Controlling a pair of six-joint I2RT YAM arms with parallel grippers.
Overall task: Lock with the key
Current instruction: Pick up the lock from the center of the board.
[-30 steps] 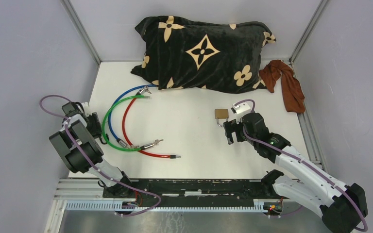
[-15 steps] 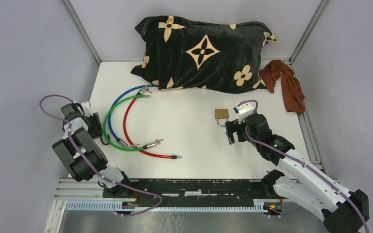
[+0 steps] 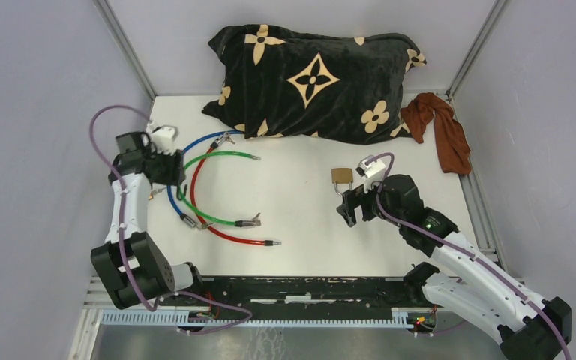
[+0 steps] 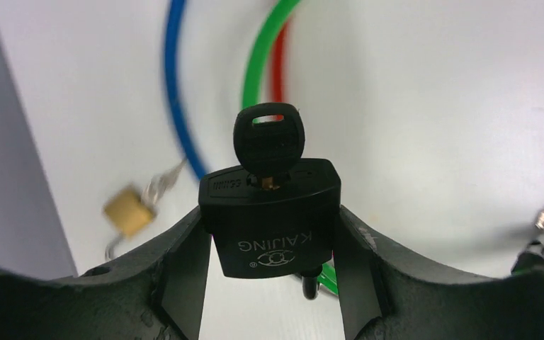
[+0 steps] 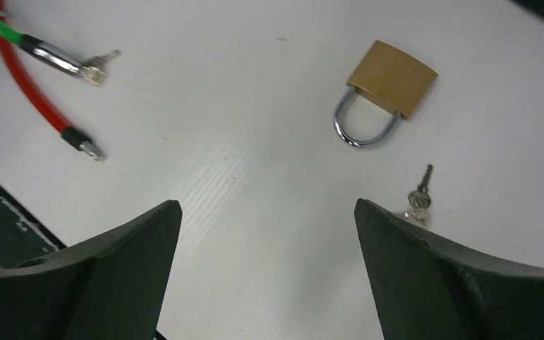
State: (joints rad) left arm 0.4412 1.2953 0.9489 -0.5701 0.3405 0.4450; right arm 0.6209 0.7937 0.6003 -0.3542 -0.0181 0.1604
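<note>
A black padlock point(image 4: 273, 230) marked KAIJING sits between my left gripper's point(image 4: 268, 216) fingers, which are shut on its sides. A black-headed key point(image 4: 269, 138) stands in its keyhole. A green cable point(image 4: 265, 53) runs off behind the lock, more of it showing below the body. From above, my left gripper point(image 3: 166, 169) is at the left over the cables. My right gripper point(image 5: 265, 205) is wide open and holds nothing, hovering over bare table. A brass padlock point(image 5: 392, 78) lies ahead of it, and small silver keys point(image 5: 419, 198) lie by its right finger.
Red point(image 3: 195, 187), blue point(image 3: 195, 140) and green point(image 3: 210, 159) cables curve across the left of the table. A small brass padlock point(image 4: 129, 211) with keys lies left of the held lock. A black pillow point(image 3: 315, 75) and a brown cloth point(image 3: 442, 131) are at the back.
My left arm has swung up and to the right with the black padlock, dragging the green cable rightward. My right gripper has shifted slightly left, still open.
</note>
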